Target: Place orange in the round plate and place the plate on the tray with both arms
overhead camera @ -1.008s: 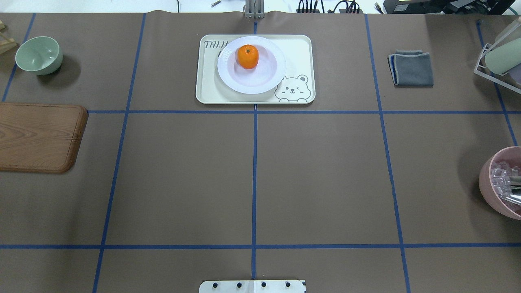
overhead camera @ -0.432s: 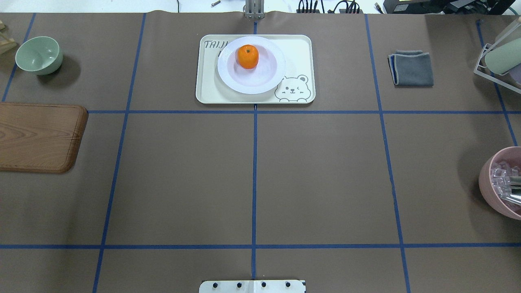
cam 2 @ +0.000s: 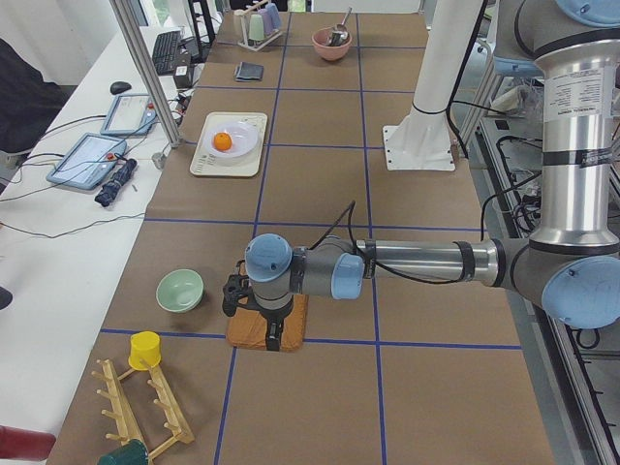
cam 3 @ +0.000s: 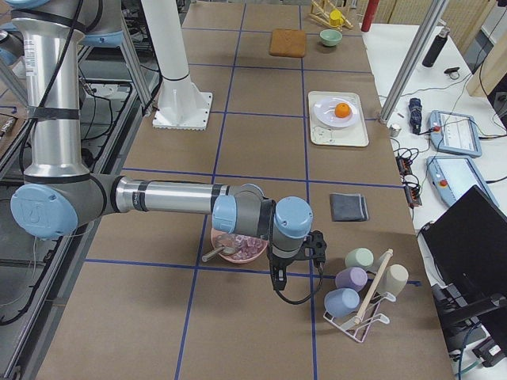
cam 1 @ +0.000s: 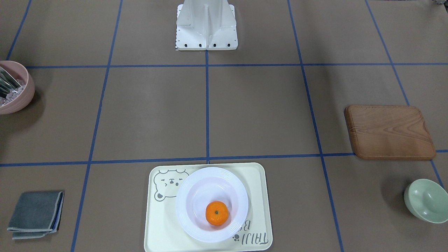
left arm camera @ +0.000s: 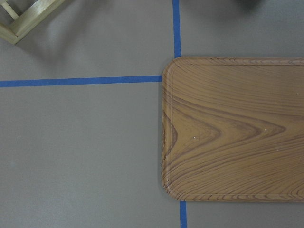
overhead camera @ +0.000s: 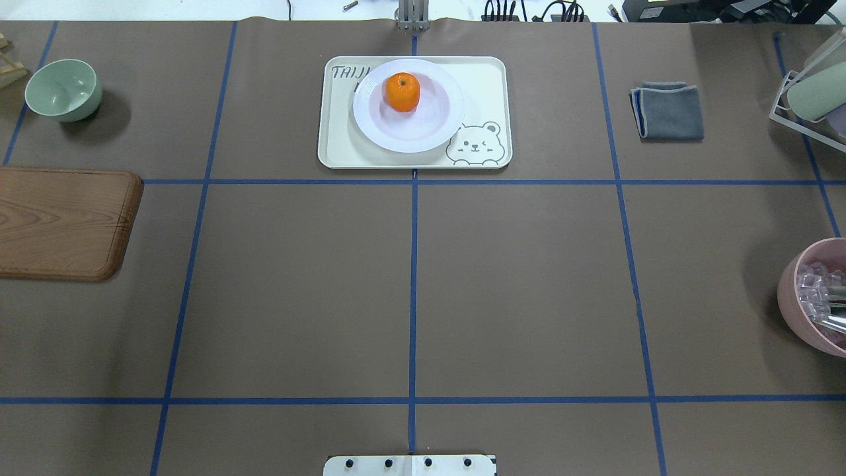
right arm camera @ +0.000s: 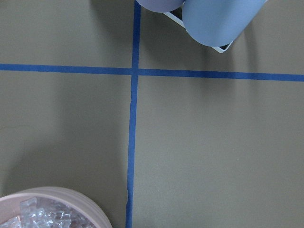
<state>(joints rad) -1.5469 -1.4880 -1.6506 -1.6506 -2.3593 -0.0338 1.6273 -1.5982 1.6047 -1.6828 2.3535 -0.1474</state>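
Observation:
The orange lies inside the white round plate, toward its far side, and the plate stands on the cream bear tray at the far middle of the table. The front view shows the same: orange in plate on tray. No gripper is near them. My left gripper hangs over the wooden board, seen only from the side. My right gripper hangs beside the pink bowl, also seen only from the side. I cannot tell whether either is open or shut.
A pale green bowl and a wooden board sit at the left. A folded grey cloth, a cup rack and a pink bowl of ice cubes sit at the right. The white robot base stands at the middle of the near edge.

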